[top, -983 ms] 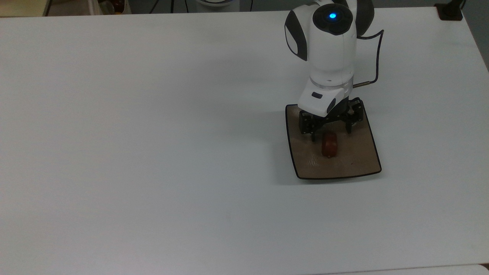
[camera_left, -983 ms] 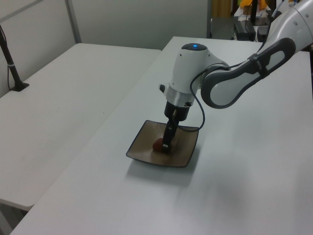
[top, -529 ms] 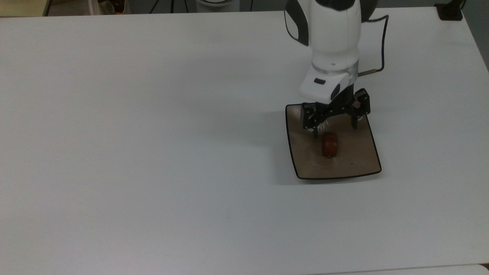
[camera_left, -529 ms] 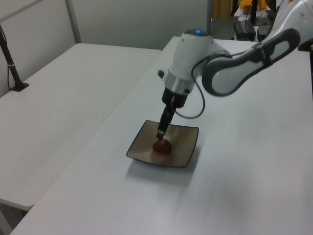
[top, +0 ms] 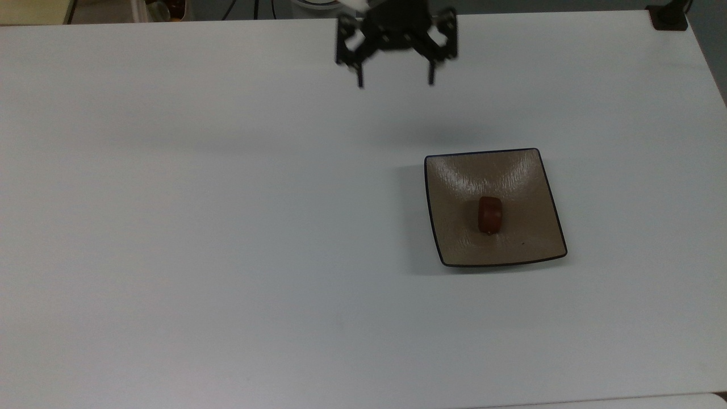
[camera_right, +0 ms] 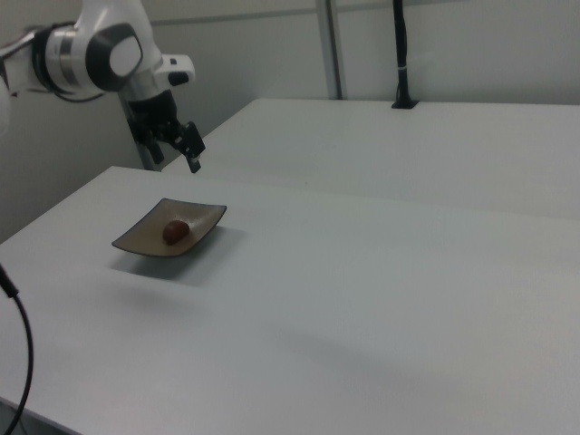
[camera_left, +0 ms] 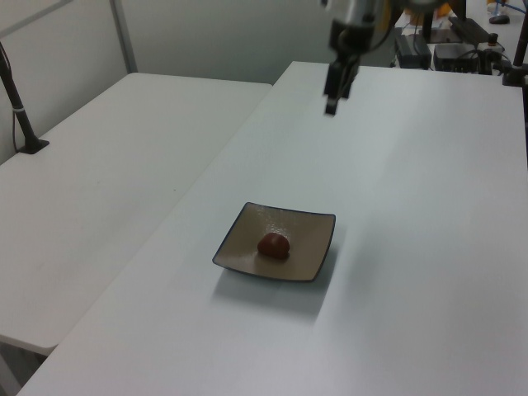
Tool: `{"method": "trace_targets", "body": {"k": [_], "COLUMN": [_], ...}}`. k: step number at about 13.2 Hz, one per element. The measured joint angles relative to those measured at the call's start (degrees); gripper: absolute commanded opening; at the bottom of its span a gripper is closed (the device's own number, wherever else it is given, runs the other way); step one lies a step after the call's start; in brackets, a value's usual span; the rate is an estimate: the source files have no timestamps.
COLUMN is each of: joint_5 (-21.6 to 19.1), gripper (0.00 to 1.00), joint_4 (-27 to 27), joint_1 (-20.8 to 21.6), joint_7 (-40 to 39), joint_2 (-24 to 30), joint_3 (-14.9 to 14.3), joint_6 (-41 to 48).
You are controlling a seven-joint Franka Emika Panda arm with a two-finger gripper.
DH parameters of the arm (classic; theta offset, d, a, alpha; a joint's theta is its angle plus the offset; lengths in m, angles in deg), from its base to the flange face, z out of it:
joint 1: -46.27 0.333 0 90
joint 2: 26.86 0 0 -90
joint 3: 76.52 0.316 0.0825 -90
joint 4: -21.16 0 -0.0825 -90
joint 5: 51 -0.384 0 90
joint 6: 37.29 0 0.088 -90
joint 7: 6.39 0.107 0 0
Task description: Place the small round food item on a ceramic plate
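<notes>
small glossy reddish-brown rounded food lump [top: 489, 215] sits near middle of square tan-brown glazed ceramic plate with thin dark rim [top: 454, 182]. black two-finger gripper [top: 395, 76] well apart, raised above white table [top: 199, 227], fingers spread, empty. placement looks done; nothing obvious left.

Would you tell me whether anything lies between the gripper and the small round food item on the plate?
Nothing visible does. The small round food item sits in the ceramic plate, and only bare white table separates it from the open gripper raised beyond the plate.
</notes>
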Motion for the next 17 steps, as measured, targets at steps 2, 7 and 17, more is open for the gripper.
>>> {"method": "trace_targets", "body": {"k": [2,7,17], "joint_5": [0.0,0.4,1.4], "gripper": [1.0,1.0,1.0], "joint_4": [0.3,6.0,10.3], "joint_1": [-1.9,-6.3,-9.8], "joint_7": [0.0,-1.5,-5.1], "joint_2": [4.4,10.0,10.1], "joint_3": [-0.9,-1.1,3.5], "joint_6": [8.3,13.6,2.3]}}
